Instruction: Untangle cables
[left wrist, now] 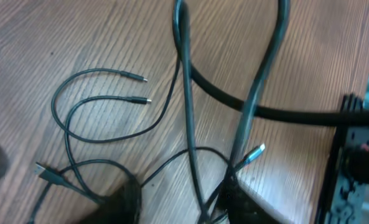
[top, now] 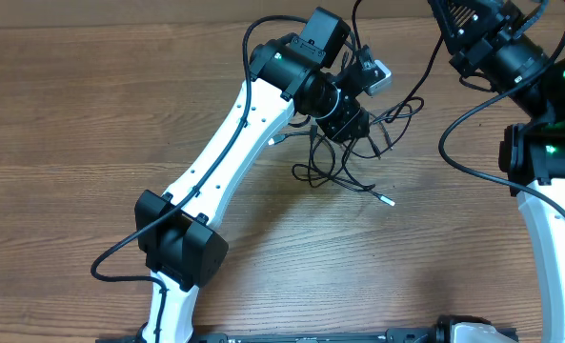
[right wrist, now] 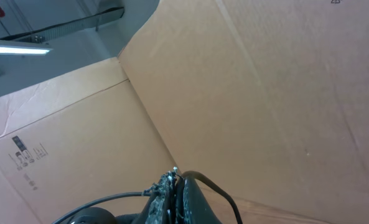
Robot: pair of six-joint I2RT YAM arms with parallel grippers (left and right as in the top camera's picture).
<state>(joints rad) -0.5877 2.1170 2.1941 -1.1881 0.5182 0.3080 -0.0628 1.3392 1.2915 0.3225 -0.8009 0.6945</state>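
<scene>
The cables [top: 344,157] lie as a thin black tangle on the wooden table, one silver-tipped plug [top: 387,200] trailing out toward the front. My left gripper [top: 351,126] hangs right over the tangle. In the left wrist view its fingers [left wrist: 125,202] stand apart with several strands crossing between them; the left gripper [left wrist: 181,208] is open. Two strands [left wrist: 185,93] rise taut out of the top of that view. My right gripper [top: 458,38] is raised at the far right. In its wrist view the right gripper [right wrist: 175,177] is shut on a thin cable [right wrist: 109,199] that leaves on both sides.
Loose loops with small plug ends [left wrist: 145,90] and a silver-tipped plug [left wrist: 256,152] lie on the wood. A thicker black cord [left wrist: 277,113] crosses toward a black frame [left wrist: 358,162] at the right. A cardboard wall [right wrist: 246,93] fills the right wrist view.
</scene>
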